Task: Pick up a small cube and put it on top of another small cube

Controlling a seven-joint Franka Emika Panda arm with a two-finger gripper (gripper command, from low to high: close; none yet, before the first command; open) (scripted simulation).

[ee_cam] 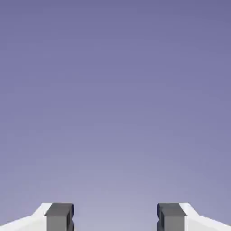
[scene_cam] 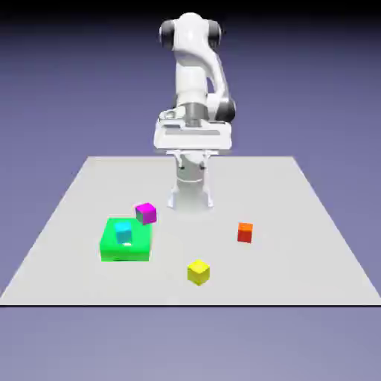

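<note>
The small yellow cube [scene_cam: 198, 271] rests on the table near its front edge, a little right of the middle. The small orange-red cube [scene_cam: 245, 232] sits farther back and toward the exterior view's right, apart from it. My gripper [scene_cam: 192, 158] hangs high above the table's far side, close to the robot's base, well away from both cubes. In the hand view its two grey fingertips [ee_cam: 59, 216] stand wide apart with only the blue-violet backdrop between them, so my gripper [ee_cam: 115, 217] is open and holds nothing. Neither cube shows in the hand view.
A large flat green block [scene_cam: 125, 240] lies on the exterior view's left with a cyan cube [scene_cam: 123, 234] on top of it. A magenta cube [scene_cam: 146, 213] stands just behind the block's far right corner. The grey table [scene_cam: 312, 223] ends close in front of the yellow cube.
</note>
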